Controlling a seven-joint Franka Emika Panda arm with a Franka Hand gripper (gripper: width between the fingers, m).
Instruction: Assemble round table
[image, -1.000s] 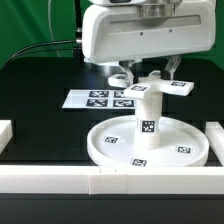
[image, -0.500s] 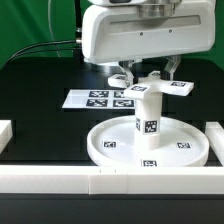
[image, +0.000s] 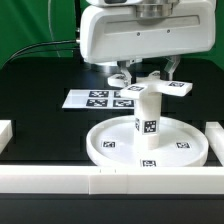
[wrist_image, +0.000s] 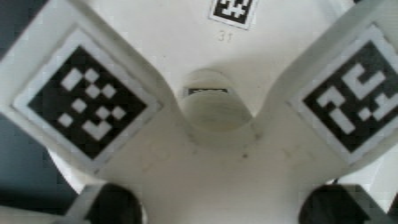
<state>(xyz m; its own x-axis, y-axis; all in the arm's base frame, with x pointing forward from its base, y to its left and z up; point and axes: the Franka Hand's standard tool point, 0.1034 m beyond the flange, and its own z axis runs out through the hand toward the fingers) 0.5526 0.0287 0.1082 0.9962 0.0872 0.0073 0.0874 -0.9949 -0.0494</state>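
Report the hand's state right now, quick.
Hand: closed on the cross piece, which sits on top of the post. In the wrist view both pads press against it.

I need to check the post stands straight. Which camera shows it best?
The exterior view: the post shows full height, upright at the middle of the round disc, with the cross piece on top. The wrist view shows mainly the cross piece's tagged arms close up; the post is partly hidden beneath.
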